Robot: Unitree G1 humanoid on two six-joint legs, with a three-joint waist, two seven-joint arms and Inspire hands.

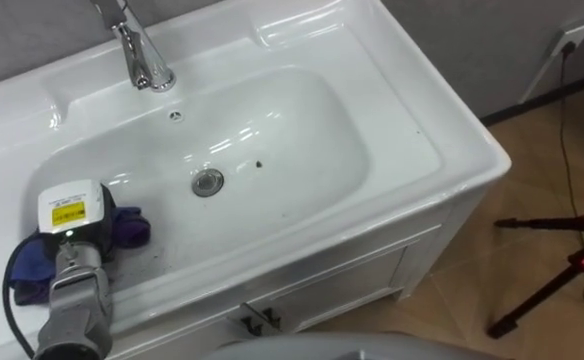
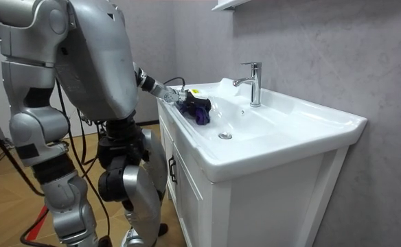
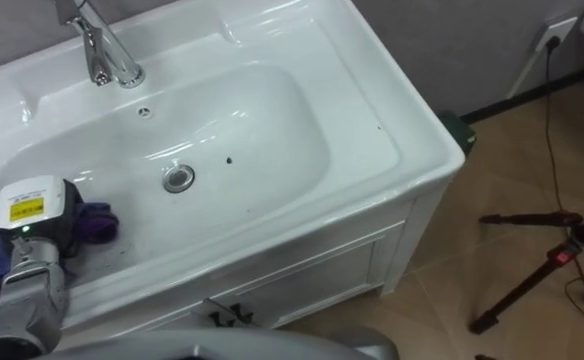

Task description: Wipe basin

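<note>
the left robot hand [image 1: 72, 222] sits on a purple cloth [image 1: 130, 228] at the left end of the white basin [image 1: 402, 110]; it grips the cloth. wiping looks under way, and the next sweep should probably head towards the drain [image 1: 207, 182].

Both eye views look closely down on the basin [image 1: 402, 130] — shared with the room view, side-on, farther off.

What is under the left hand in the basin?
A purple and blue cloth, bunched at the basin's left end, sticks out either side of the left hand. The hand covers the cloth's middle and grips it.
</note>
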